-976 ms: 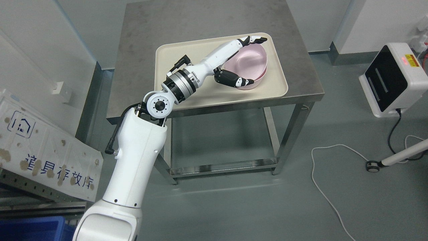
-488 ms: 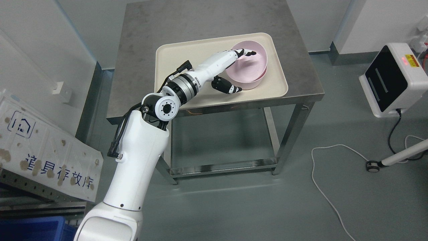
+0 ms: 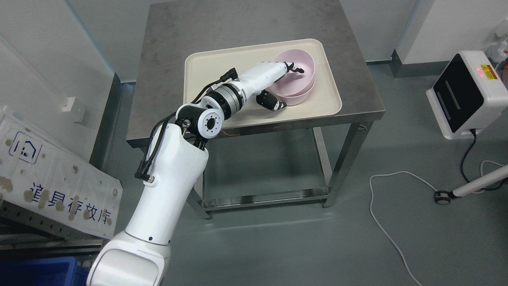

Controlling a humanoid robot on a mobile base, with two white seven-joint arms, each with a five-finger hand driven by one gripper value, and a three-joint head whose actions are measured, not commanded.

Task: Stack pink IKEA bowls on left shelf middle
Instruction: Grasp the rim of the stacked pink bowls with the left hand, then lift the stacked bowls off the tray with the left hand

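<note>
Two nested pink bowls stand at the right end of a cream tray (image 3: 206,67) on a steel table (image 3: 178,31). The upper bowl (image 3: 304,63) sits slightly tilted in the lower one, whose rim (image 3: 304,92) shows beneath it on the right. My left hand (image 3: 286,86) reaches in from the lower left over the upper bowl's near wall. Its fingers (image 3: 294,67) curl over the rim into the bowl, and the thumb (image 3: 276,104) is outside. The right arm is out of view.
A white device with a black panel (image 3: 466,93) stands on the floor at the right, with a cable (image 3: 381,190) trailing across the floor. A white printed board (image 3: 51,178) leans at the left, above a blue bin (image 3: 39,272). The table has a low crossbar (image 3: 262,198).
My left hand went from spread wide around the bowl to partly closed over its near wall, fingers dropping inside the rim. The forearm moved to the right and the upper bowl tipped a little.
</note>
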